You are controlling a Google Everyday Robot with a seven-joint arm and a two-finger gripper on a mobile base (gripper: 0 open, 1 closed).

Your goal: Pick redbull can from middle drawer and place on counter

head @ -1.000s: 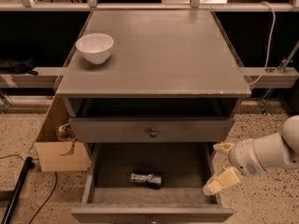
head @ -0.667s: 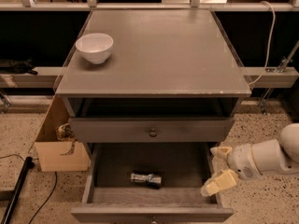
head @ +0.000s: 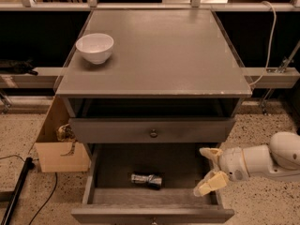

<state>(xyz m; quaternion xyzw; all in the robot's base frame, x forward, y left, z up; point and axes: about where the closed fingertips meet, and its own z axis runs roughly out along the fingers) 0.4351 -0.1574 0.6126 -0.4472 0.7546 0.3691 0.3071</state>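
The redbull can [head: 146,180] lies on its side on the floor of the middle drawer [head: 152,213], which is pulled out. My gripper [head: 209,168] hangs over the drawer's right side, to the right of the can and apart from it. Its two pale fingers [head: 210,183] are spread open with nothing between them. The counter [head: 159,55] is the grey top of the cabinet above. The upper drawer [head: 152,130] is shut.
A white bowl [head: 94,47] stands on the counter's back left. A cardboard box [head: 58,146] sits on the floor left of the cabinet. A black cable [head: 16,191] lies on the floor at the left. Rails and a white cable [head: 269,41] are at the right.
My gripper and arm have shifted slightly left, further over the open drawer. The can has not moved.
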